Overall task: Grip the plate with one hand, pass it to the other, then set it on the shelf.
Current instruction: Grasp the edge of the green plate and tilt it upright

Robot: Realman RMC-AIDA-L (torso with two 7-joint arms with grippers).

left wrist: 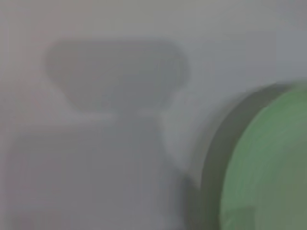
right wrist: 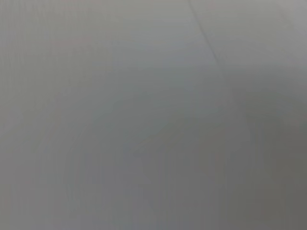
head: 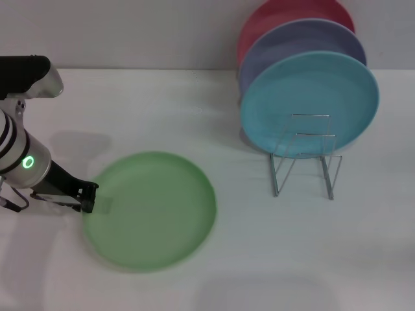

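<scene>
- The white tabletop (head: 272, 259) carries everything; the light green plate (head: 152, 210) lies flat on it, well to the left of the wire shelf (head: 305, 162).
- Three plates stand on edge in the shelf: turquoise-blue plate (head: 310, 103) in front, lilac plate (head: 295, 42) behind it, red plate (head: 279, 16) rearmost and mostly hidden.
- The green plate is round and shallow with a raised rim.
- The left end effector (head: 87, 197) sits at the green plate's left rim; I cannot tell whether it grips.
- The right arm is out of sight.

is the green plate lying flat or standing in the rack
Flat on the table, outside the rack: the green plate shows its full round face, left gripper at its rim.
</scene>
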